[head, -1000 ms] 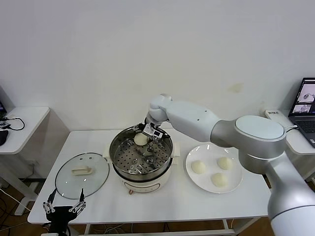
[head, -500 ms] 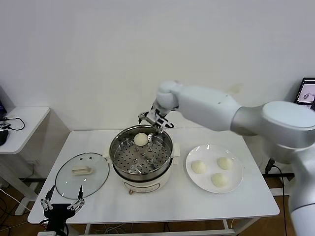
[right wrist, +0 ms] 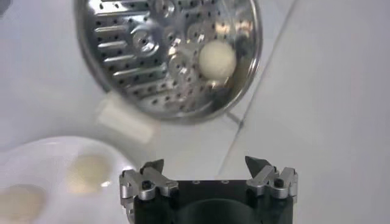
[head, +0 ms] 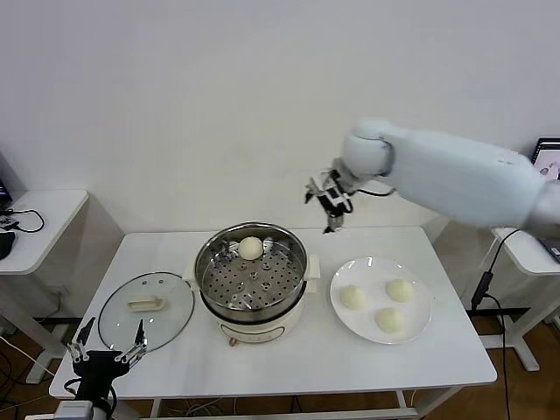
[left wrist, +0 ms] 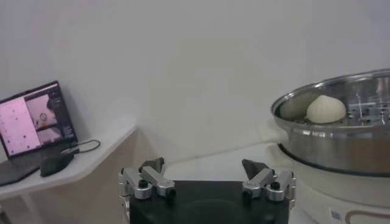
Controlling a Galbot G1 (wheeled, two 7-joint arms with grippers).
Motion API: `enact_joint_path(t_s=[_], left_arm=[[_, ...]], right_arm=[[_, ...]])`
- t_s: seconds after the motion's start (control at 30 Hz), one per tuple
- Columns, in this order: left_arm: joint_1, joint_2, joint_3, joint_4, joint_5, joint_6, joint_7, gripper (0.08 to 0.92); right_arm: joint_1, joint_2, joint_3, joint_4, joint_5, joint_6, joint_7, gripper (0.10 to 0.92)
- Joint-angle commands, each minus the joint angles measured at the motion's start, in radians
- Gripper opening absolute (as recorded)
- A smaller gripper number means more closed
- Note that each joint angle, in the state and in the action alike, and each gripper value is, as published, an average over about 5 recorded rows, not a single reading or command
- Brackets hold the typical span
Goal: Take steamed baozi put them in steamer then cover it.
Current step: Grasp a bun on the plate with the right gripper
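Note:
The shiny steamer (head: 252, 282) stands mid-table on its cream base, uncovered. One cream-white baozi (head: 251, 248) lies on the perforated tray at the far side; it also shows in the left wrist view (left wrist: 325, 109) and the right wrist view (right wrist: 217, 59). Three baozi (head: 353, 297) (head: 400, 290) (head: 389, 320) lie on the white plate (head: 418, 331) to the right. My right gripper (head: 328, 199) is open and empty, high above the table's far edge between steamer and plate. My left gripper (head: 108, 353) is open and empty, high at the table's front left.
The glass lid (head: 145, 311) with a cream handle lies flat on the table left of the steamer. Side tables stand at far left (head: 39, 214) and far right, with a laptop (left wrist: 38, 120) on the left one.
My right gripper has left the baozi on the steamer tray, risen out of the pot and swung right and up, empty. The left arm has barely moved.

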Motion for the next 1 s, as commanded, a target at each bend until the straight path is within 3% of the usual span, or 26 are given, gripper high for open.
enact_joint_path(t_s=[0.03, 0.3, 1.0], left_arm=[[-0.003, 0.008, -0.005, 0.0, -0.006, 0.004, 0.002, 0.823], [0.005, 0.0, -0.008, 0.001, -0.001, 0.005, 0.003, 0.823], [0.013, -0.01, -0.022, 0.008, 0.002, 0.009, 0.003, 0.823]], right_arm=[[-0.081, -0.206, 0.023, 0.117, -0.01, -0.101, -0.016, 0.823], [-0.272, -0.204, 0.108, 0.092, -0.083, -0.081, -0.002, 0.823], [-0.567, 0.022, 0.304, -0.192, -0.268, -0.021, -0.006, 0.823]])
